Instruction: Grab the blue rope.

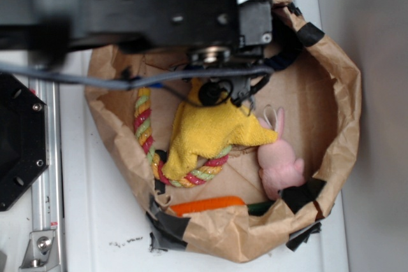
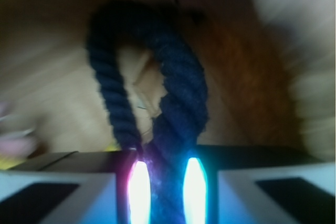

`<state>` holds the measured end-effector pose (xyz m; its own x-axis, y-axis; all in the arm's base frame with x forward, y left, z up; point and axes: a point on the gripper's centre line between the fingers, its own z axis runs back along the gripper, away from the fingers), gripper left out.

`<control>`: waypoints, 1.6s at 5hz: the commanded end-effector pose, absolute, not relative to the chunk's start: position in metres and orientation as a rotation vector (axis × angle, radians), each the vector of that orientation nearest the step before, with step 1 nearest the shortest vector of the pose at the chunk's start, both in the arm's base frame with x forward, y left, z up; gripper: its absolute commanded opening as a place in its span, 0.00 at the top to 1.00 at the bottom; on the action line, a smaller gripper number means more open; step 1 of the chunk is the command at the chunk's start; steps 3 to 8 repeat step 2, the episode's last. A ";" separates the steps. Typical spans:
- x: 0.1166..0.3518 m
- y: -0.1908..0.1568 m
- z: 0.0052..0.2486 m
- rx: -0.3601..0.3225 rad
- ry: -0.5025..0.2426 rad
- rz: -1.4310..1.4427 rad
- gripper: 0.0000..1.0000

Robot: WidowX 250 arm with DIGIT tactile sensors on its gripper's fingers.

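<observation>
A: What do the jaws hold?
B: They're clamped on the blue rope (image 2: 176,129), whose loop arches up beyond them.
A: And around it?
B: A brown paper bag (image 1: 341,106) on the white counter (image 1: 102,221), holding a yellow cloth (image 1: 207,132), a striped rope (image 1: 143,125) and a pink toy (image 1: 280,160).

White counter (image 1: 95,221) under even, diffuse light. Grey wall or floor strip (image 1: 382,119) runs along the counter's right edge. Metal rail (image 1: 44,157) with bolted bracket at the counter's left edge. Dark specks on the counter's lower part.
</observation>
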<state>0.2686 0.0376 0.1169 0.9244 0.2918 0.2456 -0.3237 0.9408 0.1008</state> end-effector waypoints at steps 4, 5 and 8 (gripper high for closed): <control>0.269 0.017 0.195 0.097 -0.292 0.053 1.00; 0.269 0.017 0.195 0.097 -0.292 0.053 1.00; 0.269 0.017 0.195 0.097 -0.292 0.053 1.00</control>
